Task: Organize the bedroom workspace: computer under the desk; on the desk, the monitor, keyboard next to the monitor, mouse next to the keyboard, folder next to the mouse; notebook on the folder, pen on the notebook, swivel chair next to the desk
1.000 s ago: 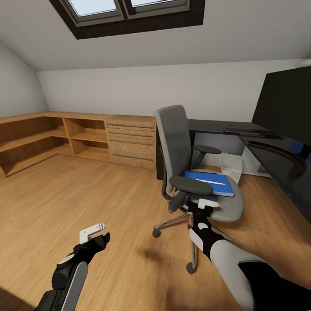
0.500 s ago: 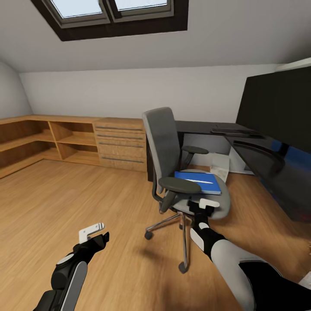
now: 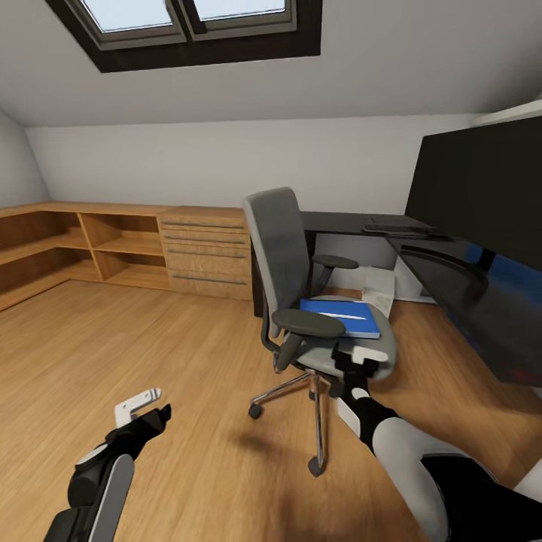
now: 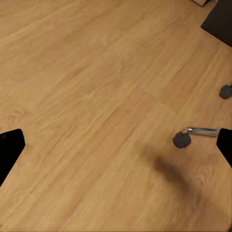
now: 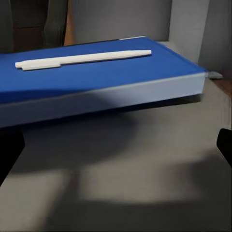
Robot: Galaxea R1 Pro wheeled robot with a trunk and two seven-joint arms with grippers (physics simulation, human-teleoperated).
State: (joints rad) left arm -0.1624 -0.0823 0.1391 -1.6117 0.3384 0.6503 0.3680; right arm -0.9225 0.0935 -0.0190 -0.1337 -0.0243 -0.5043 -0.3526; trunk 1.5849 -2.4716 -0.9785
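At the chair's front edge, the right gripper hangs just above the seat, fingers spread and holding nothing; its wrist view looks low across the grey cushion at the folder lying flat just ahead, with the pen resting along its top. From the head view the folder lies on the seat of the chair, between the two armrests, and the pen shows as a thin white line on it. No notebook can be made out between pen and folder, though the views are too coarse to be sure. The left gripper is open and empty, low over the bare wood floor, well apart from the chair; a caster shows at the edge of its wrist view.

Beyond the chair, the desk runs along the wall and back toward the robot, with the monitor standing on it and what looks like the keyboard near its far corner. A pale box, probably the computer, sits on the floor under the desk.

The risks, as I judge them: the chair rolls on casters, so a push on the seat could shift it away from the grasp. The loose pen could roll off if the folder tilts when lifted. The near armrest also crowds the arm's approach.
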